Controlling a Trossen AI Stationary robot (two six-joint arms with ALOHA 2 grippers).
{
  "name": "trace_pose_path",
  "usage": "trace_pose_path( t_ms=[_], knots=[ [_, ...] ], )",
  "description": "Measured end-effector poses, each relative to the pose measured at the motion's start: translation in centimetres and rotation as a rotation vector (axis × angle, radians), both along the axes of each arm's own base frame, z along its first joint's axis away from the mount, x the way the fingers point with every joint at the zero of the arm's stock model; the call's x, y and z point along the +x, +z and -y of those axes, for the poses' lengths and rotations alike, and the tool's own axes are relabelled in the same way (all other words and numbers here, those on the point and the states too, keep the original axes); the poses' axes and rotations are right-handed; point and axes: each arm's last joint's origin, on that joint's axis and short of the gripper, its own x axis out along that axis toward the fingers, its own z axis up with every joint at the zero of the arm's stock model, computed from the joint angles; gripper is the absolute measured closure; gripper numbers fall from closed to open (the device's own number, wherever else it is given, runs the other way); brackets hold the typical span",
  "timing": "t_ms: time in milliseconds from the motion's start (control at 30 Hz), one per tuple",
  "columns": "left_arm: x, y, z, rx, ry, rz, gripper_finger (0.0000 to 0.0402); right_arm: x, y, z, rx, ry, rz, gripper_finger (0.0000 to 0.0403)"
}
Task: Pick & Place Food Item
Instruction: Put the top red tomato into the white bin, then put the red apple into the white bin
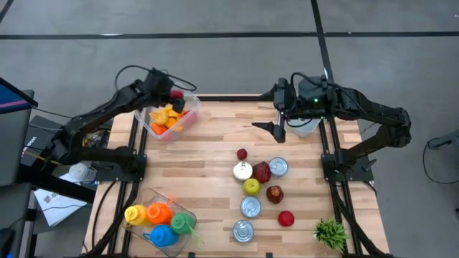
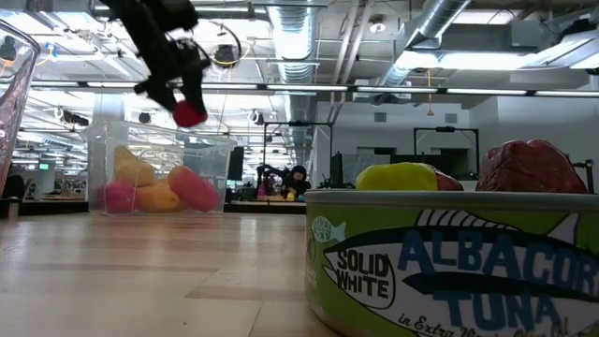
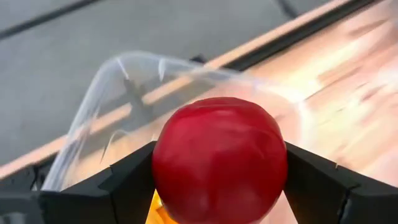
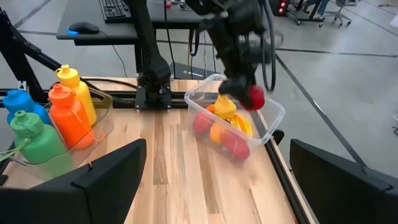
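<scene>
My left gripper (image 1: 175,94) is shut on a round red fruit (image 3: 219,158) above the far part of a clear plastic bin (image 1: 188,109) at the table's far left; the bin holds yellow, orange and pink food pieces (image 1: 168,117). The low view shows the red fruit (image 2: 190,114) hanging well above the bin (image 2: 164,173). In the right wrist view the fruit (image 4: 255,97) is over the bin's far corner. My right gripper (image 1: 278,130) stands open and raised at the far right, with nothing between its fingers. My left gripper pinches the red fruit between its two fingers, one finger (image 3: 127,180) on each opposite side of the fruit's round body (image 3: 168,168). The fingers slant down from above. The fruit is lifted clear, above the bin.
Cans, a yellow-green fruit (image 1: 251,187), dark red fruits (image 1: 275,193) and a small red piece (image 1: 242,153) lie at the table's middle right. A tuna can (image 2: 449,271) fills the low view's near right. Coloured bottles (image 1: 159,218) lie in a tray at near left; a green plant (image 1: 330,233) at near right.
</scene>
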Motion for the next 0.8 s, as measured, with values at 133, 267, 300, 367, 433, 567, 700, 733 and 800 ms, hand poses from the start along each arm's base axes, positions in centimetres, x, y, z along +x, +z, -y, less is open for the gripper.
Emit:
trace_pose_path(
  t_ms=[133, 267, 300, 367, 433, 567, 700, 733, 800],
  knots=[
    [1.3, -1.9, -1.5, -0.018, 0.032, -0.067, 0.0112, 0.0, 0.0, 0.2, 0.000, -0.009, 0.000, 0.0019],
    [2.0, -3.7, -2.6, -0.068, 0.046, -0.117, 0.0112, 0.0, 0.0, 0.2, 0.009, -0.012, 0.002, 0.0019],
    [2.0, -4.1, -2.8, -0.082, 0.050, -0.131, 0.0112, 0.0, 0.0, 0.2, 0.014, -0.013, 0.003, 0.0019],
    [2.0, -4.5, -3.1, -0.100, 0.061, -0.147, 0.0109, 0.0, 0.0, 0.2, 0.017, -0.015, 0.003, 0.0019],
    [1.9, -4.5, -3.4, -0.094, 0.069, -0.141, 0.0099, 0.0, 0.0, 0.2, 0.018, -0.013, 0.003, 0.0019],
    [1.6, -4.4, -4.0, -0.077, 0.093, -0.123, 0.0067, 0.0, 0.0, 0.1, 0.032, -0.016, 0.006, 0.0019],
    [1.4, -4.4, -4.2, -0.076, 0.106, -0.123, 0.0041, 0.0, 0.0, 0.1, 0.042, -0.019, 0.007, 0.0019],
    [1.4, -4.4, -4.2, -0.076, 0.106, -0.123, 0.0036, 0.0, 0.0, 0.1, 0.043, -0.019, 0.006, 0.0019],
    [1.3, -4.3, -4.1, -0.073, 0.105, -0.118, 0.0030, -0.1, -0.1, 0.1, 0.052, -0.024, -0.004, 0.0019]
  ],
)
